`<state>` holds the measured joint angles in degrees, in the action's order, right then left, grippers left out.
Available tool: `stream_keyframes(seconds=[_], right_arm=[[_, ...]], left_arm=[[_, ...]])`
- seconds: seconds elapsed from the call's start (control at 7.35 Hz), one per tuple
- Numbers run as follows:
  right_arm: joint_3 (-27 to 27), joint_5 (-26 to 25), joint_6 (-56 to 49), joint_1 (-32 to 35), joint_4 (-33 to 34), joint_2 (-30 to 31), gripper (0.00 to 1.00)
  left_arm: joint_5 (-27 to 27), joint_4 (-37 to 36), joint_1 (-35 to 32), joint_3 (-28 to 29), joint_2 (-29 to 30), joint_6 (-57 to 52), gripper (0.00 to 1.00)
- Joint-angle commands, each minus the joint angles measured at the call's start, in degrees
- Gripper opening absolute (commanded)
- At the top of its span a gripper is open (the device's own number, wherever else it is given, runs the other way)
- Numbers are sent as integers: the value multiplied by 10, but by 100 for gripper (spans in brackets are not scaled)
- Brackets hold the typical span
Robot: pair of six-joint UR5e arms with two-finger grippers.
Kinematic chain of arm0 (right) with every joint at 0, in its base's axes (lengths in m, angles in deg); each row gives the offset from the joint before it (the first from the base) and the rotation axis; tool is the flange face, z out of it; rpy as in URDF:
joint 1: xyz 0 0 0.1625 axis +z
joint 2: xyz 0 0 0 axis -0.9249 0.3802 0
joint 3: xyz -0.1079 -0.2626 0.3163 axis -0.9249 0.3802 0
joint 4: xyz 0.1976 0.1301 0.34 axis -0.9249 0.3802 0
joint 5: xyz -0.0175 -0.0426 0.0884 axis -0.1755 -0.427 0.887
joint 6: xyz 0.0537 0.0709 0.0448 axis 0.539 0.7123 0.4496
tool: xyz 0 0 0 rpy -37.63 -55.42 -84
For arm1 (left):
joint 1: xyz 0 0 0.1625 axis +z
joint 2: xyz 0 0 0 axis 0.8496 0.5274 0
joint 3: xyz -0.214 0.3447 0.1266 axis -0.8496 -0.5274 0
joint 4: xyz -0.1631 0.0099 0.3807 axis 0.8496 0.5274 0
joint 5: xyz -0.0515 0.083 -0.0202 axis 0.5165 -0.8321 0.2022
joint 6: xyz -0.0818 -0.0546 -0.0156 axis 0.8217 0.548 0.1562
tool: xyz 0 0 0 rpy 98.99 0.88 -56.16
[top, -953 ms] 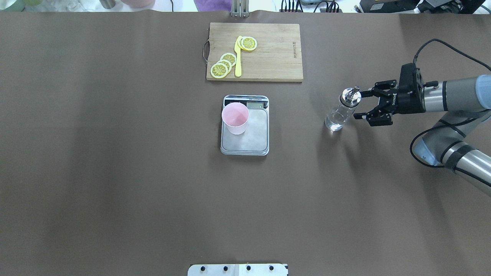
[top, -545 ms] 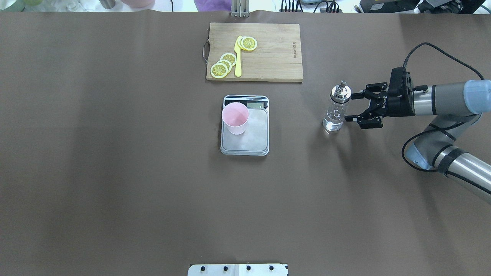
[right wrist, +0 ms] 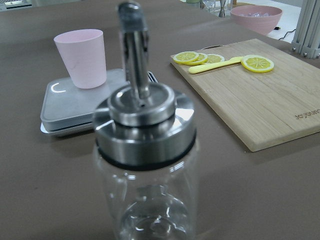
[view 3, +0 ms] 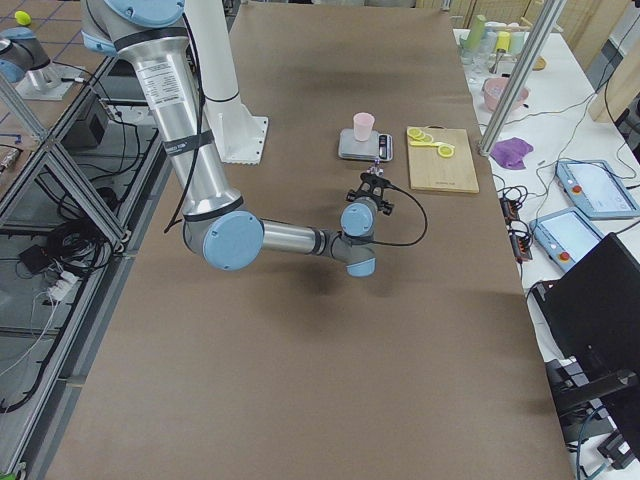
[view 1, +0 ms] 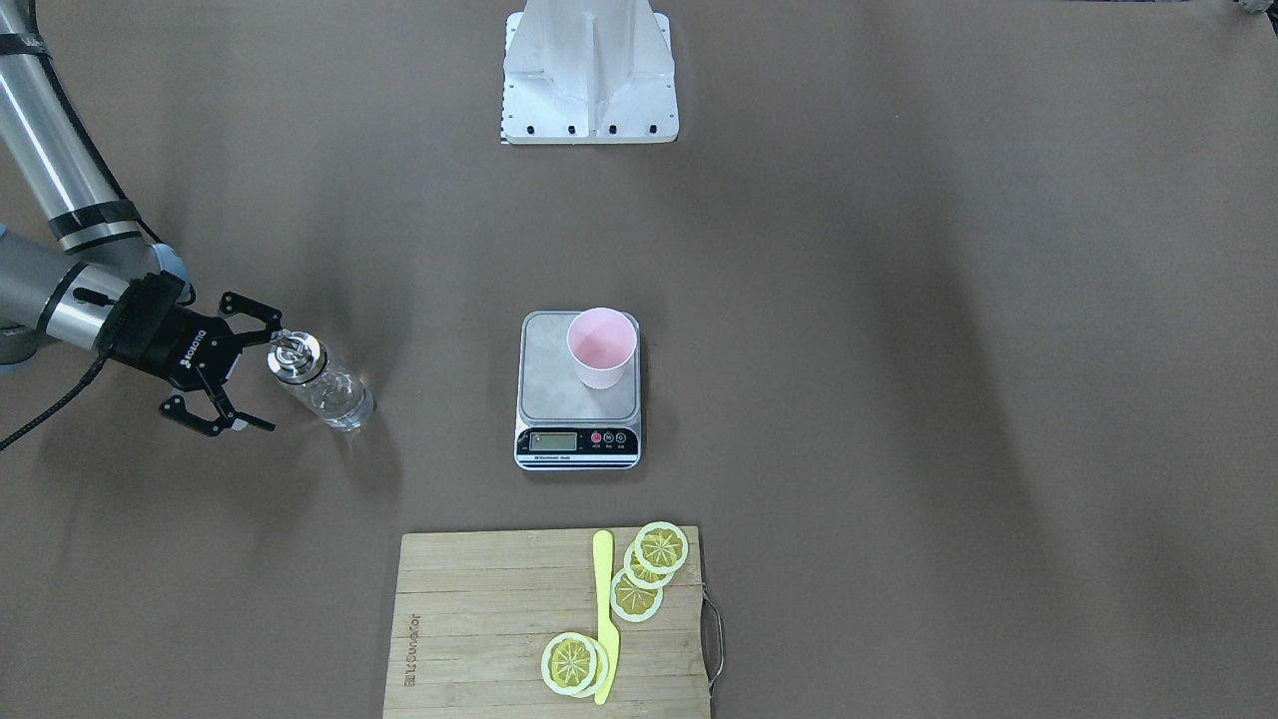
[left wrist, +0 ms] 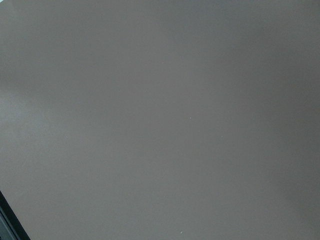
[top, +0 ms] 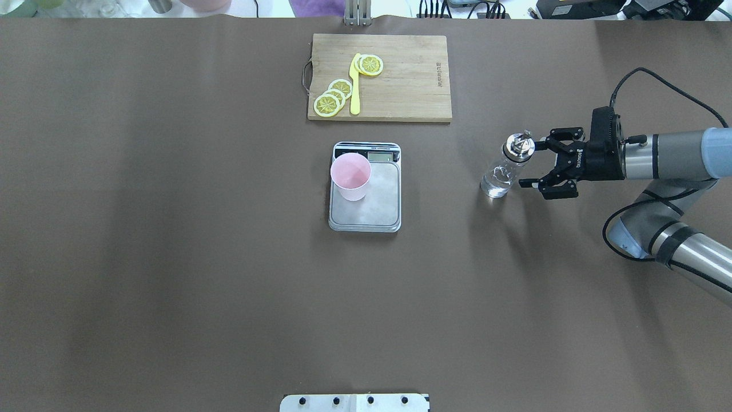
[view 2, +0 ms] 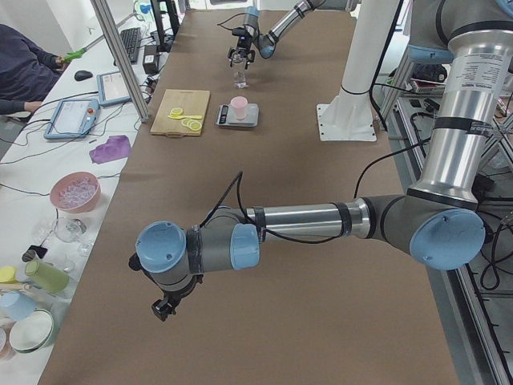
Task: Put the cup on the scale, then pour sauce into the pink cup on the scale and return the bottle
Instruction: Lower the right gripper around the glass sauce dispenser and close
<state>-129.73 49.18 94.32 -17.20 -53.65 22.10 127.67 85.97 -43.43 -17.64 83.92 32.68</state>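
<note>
The right arm (top: 675, 154) is shiny silver tubes with pale blue round caps and black rings. A black cable (top: 641, 69) loops to its black claw (top: 529, 166), which has small white letters. The white base (view 1: 589, 70) has tiny screws

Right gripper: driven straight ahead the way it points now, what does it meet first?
The bottle: it stands just ahead of the open right gripper, and the right wrist view shows it centred and close. The remaining gap is hard to judge.
</note>
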Motion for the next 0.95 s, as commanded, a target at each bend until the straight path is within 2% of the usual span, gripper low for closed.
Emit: stream_keyframes(seconds=[0.0,0.14,0.41,0.54,0.82], right_arm=[[0,-1,2,-4,-12,5,95],[0,-11,3,-11,-12,5,96],[-2,-82,8,-44,-12,5,98],[-1,-99,14,-53,-12,5,98],[-10,-99,14,-54,-12,4,98]], left_arm=[[0,0,0,-4,1,6,98],[0,0,0,-4,2,6,98],[0,0,0,-4,1,5,98],[0,0,0,-4,1,6,98],[0,0,0,-3,0,7,98]])
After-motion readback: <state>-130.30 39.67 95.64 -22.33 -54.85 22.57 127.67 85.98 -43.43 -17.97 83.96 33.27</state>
